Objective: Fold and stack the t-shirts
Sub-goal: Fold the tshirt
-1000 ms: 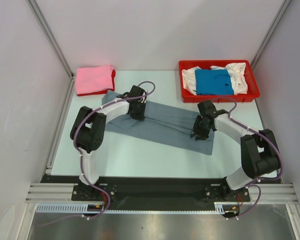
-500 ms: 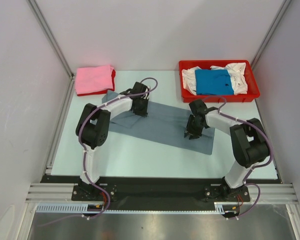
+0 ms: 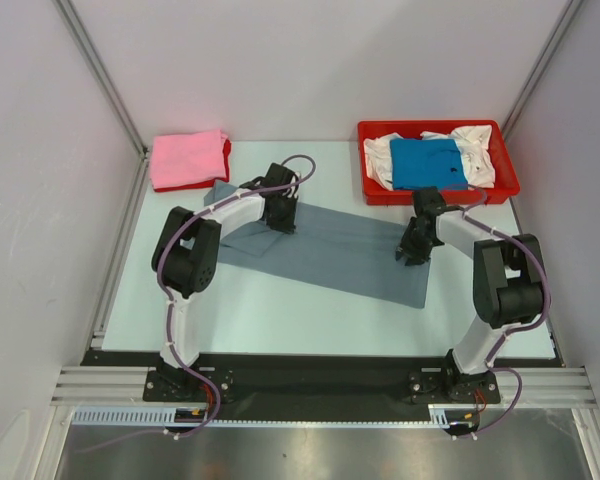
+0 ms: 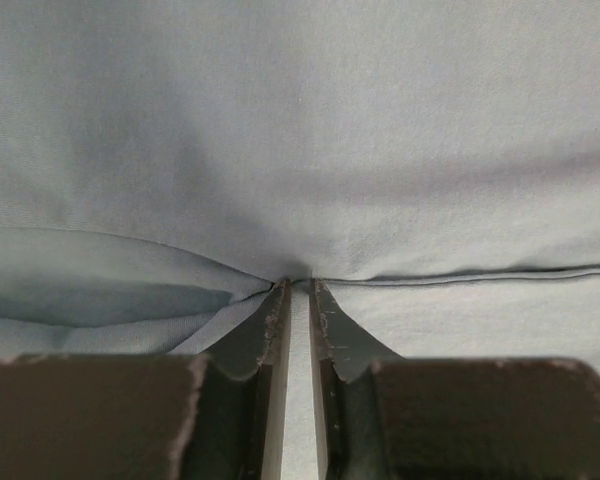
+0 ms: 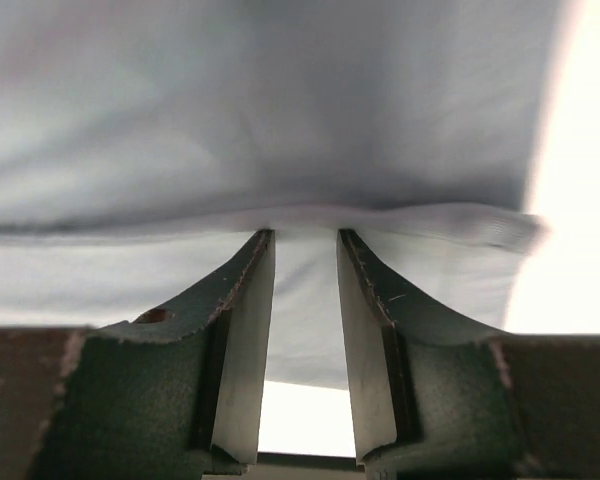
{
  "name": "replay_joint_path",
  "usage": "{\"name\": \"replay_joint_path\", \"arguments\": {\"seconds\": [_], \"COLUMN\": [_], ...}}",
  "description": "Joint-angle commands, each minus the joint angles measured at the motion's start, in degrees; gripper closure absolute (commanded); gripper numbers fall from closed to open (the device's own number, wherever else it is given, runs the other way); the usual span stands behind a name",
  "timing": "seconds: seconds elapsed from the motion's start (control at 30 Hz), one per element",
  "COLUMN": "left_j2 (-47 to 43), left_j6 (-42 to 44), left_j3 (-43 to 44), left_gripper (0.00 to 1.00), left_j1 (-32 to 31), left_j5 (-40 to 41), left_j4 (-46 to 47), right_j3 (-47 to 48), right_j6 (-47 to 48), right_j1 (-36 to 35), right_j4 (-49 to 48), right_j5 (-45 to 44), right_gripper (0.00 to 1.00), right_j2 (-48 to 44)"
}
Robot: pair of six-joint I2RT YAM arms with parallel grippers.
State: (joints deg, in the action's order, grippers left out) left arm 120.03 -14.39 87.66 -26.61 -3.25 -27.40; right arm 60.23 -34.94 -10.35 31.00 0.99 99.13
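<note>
Pale table carries the slate grey t-shirt, lying flat across its middle; the left pincer pinches a fold of it toward the far-left corner, the right pincer is part open over its hem toward the right edge

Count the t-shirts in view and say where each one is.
5: grey shirt spread mid-table; pink shirt folded far left, atop a red shirt showing only an edge; blue shirt over crumpled white shirt in the red tray. More may hide beneath.
</note>
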Motion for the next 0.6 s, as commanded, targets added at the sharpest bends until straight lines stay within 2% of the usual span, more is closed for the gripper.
{"name": "replay_joint_path", "arguments": {"seconds": [0.0, 0.07, 0.13, 0.23, 0.33, 0.37, 0.4, 0.43, 0.47, 0.5, 0.57], "left_j2": [-2.68, -4.62, -7.86, -13.12, -21.55, -23.76, -25.79, -28.24, -32.18, -34.49, -40.18], "left_j6": [1.21, 0.60, -0.37, -1.77, -2.57, -3.18, -3.97, -5.98, -7.22, -9.40, -11.35], "left_j3": [0.58, 0.50, 0.32, 0.24, -4.57, -6.34, -8.36, -13.17, -15.65, -18.20, -26.02], "left_gripper": [0.80, 0.71, 0.67, 0.57, 0.41, 0.30, 0.28, 0.28, 0.27, 0.27, 0.28], "left_j1": [-0.20, -0.28, -0.28, -0.20, 1.03, 2.08, 3.48, 7.67, 10.15, 15.31, 20.43], "left_j5": [-0.36, -0.36, -1.06, -1.24, 0.96, 1.66, 0.71, -1.13, -2.54, -5.17, -7.99], "left_j4": [-1.07, -1.78, -2.57, -5.11, -7.05, -7.49, -7.41, -7.06, -6.53, -5.40, -3.64], "right_j3": [3.49, 4.98, 5.25, 5.16, 4.38, 4.11, 3.76, 3.41, 2.97, 2.79, 2.88], "right_j6": [5.65, 7.59, 10.84, 16.80, 19.20, 18.07, 16.32, 14.91, 12.72, 12.44, 12.52], "right_j1": [2.79, 4.62, 6.21, 9.46, 12.36, 13.15, 15.51, 16.49, 17.02, 17.03, 16.94], "right_j4": [1.51, 3.44, 4.67, 4.68, 3.11, 2.40, 1.52, -0.83, -2.16, -3.57, -6.21], "right_j5": [-4.59, -5.38, -5.74, -1.54, 4.43, 5.32, 6.90, 11.53, 12.79, 13.59, 13.25], "right_gripper": [0.63, 0.64, 0.63, 0.61, 0.52, 0.48, 0.42, 0.28, 0.01, 0.00, 0.00], "right_j2": [0.10, -0.87, -2.70, -4.03, -4.04, -3.77, -3.25, -2.81, -2.37, -2.28, -1.93]}}
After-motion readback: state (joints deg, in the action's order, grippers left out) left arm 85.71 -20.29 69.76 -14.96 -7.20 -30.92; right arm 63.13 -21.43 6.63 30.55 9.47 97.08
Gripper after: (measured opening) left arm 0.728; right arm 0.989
